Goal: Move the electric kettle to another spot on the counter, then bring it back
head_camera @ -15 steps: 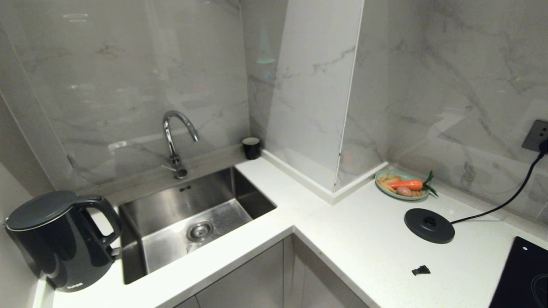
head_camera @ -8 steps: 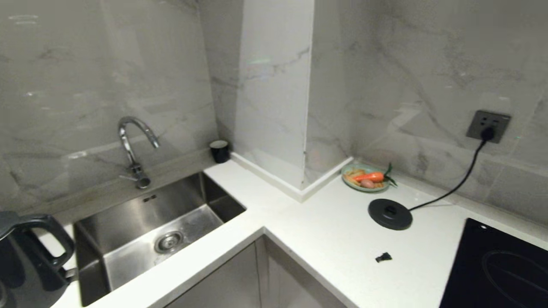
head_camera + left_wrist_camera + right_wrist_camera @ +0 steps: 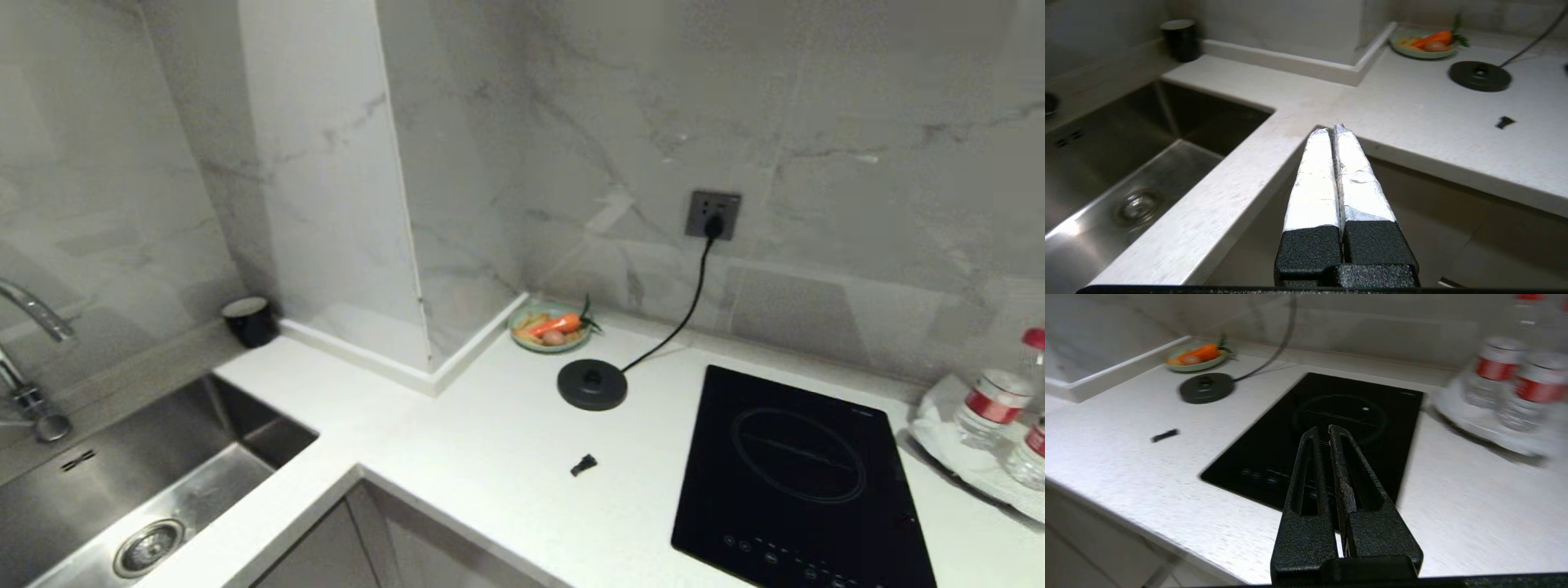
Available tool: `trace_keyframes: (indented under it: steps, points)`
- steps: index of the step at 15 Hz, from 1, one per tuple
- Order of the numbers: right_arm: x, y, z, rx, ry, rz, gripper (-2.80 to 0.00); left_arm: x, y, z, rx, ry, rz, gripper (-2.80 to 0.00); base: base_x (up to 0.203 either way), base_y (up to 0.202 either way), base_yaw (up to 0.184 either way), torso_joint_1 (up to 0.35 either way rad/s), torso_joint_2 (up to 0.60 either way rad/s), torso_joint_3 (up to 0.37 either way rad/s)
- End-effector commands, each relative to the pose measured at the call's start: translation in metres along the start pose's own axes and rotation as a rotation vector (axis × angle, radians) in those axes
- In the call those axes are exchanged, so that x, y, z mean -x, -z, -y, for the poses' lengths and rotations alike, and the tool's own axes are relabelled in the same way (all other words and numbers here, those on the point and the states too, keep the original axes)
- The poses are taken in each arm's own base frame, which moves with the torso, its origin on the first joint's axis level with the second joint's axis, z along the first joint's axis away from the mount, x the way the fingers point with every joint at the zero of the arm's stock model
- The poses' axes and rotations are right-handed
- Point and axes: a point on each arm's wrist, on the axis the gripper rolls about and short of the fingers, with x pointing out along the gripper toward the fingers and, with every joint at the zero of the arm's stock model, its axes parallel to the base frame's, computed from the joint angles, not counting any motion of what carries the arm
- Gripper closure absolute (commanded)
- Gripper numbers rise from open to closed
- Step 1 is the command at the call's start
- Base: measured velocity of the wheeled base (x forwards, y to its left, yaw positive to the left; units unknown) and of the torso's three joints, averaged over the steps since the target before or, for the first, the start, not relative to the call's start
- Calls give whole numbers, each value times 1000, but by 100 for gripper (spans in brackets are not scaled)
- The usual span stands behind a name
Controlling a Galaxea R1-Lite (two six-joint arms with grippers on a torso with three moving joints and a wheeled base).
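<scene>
The electric kettle is out of view now. The white speckled counter (image 3: pixel 490 441) runs round an inner corner, and the black glass hob (image 3: pixel 796 474) is set into it at the right. My left gripper (image 3: pixel 1331 130) is shut with nothing in it and hangs in front of the counter's (image 3: pixel 1412 110) inner corner, beside the sink (image 3: pixel 1147 163). My right gripper (image 3: pixel 1323 430) is also shut and empty, held in front of the hob (image 3: pixel 1363 396). Neither gripper shows in the head view.
A round black base disc (image 3: pixel 593 384) lies to the left of the hob, its cord running to a wall socket (image 3: pixel 713 214). Behind it sits a plate with a carrot (image 3: pixel 551 327). Water bottles (image 3: pixel 992 400) stand far right. Also in view: a black cup (image 3: pixel 249 320), the sink (image 3: pixel 122 490) and a small black scrap (image 3: pixel 583 465).
The whole head view has swung to the right. The kettle at the far left has slid out of view, while the hob and the water bottles have come in.
</scene>
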Motion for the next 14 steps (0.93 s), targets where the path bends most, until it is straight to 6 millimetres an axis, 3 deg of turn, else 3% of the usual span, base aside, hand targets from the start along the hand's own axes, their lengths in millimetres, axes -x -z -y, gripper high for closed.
trace_keyframes:
  steps: [1,10,14]
  points:
    - [0,0,0,1,0,0,0,0,0,0,-2,1,-2,0,1,8,-165,-2,2,6]
    - [0,0,0,-1,1,0,0,0,0,0,-2,2,-2,0,3,8,-172,3,4,2]
    - [0,0,0,-1,1,0,0,0,0,0,0,3,-2,0,2,3,-50,0,2,0]
